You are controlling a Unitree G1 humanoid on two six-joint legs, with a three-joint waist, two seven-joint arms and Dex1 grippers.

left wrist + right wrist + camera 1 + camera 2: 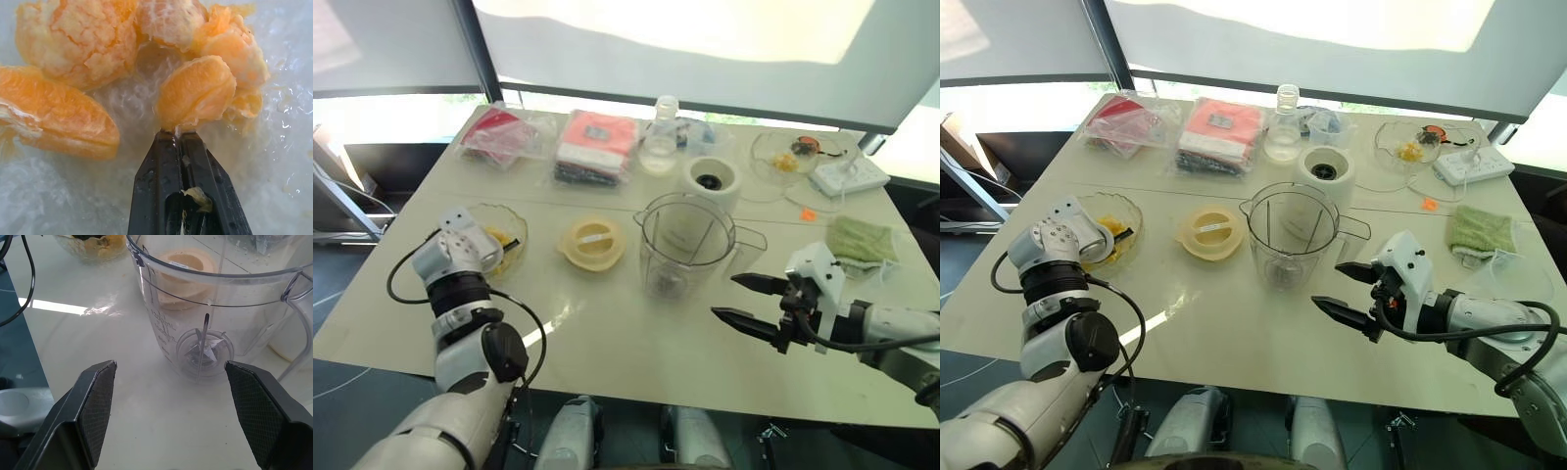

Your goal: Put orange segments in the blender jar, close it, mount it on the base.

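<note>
Large pale rectangular table (607,343) carries everything; clear ribbed plastic blender jar (685,240) with side handle and metal blade stands upright near the centre, lid off and empty, so it's open for loading; the blade shows bare at its bottom in the right wrist view.

Right gripper (742,300) hangs level just beside the jar's handle side, its 2 black fingers spread wide, nothing between them; my read: parked there to steady or grab the jar later.

Squat white cylindrical base (713,182) with dark round socket sits just behind the jar, apart from it; mounting not started. Pale yellow round lid (592,242) lies flat just left of the jar, so closing isn't done either.

Shallow clear glass bowl (501,238) near the table's left edge holds the glossy peeled orange segments (68,44); left gripper (177,133) is dipped into it, angled down.

Left fingers are pinched together; the tips meet at the edge of 1 segment (195,90), apparently nipping only its membrane or rim, not its body. Judgement: thin hold on wet fruit, could slip on lift.

Step in hand: picking the 1st segment; task barely begun.
</note>
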